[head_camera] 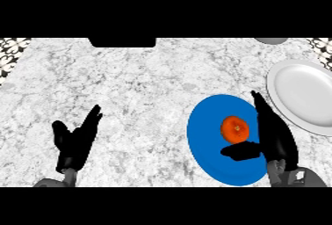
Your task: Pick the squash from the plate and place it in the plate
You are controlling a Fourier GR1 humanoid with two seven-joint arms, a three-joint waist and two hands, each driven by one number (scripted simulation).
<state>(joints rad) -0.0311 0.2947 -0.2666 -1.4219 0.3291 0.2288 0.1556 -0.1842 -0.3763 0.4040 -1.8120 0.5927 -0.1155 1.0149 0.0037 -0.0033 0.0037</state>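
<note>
An orange squash (pixel 235 128) lies on the blue plate (pixel 209 132) at the right of the counter. My right hand (pixel 276 136) stands over the plate's right side, fingers straight and pointing away, just right of the squash. Its thumb (pixel 241 151) reaches left below the squash, so the squash sits in the gap between thumb and fingers; I cannot tell whether they touch it. A white plate (pixel 304 94) lies at the far right, beyond the blue one. My left hand (pixel 76 138) rests open at the lower left, fingers up.
A dark object (pixel 122 42) sits at the counter's far edge left of the middle. A grey round thing (pixel 271 40) shows at the top right. Patterned tile edges (pixel 12 55) flank the marble counter at both upper corners.
</note>
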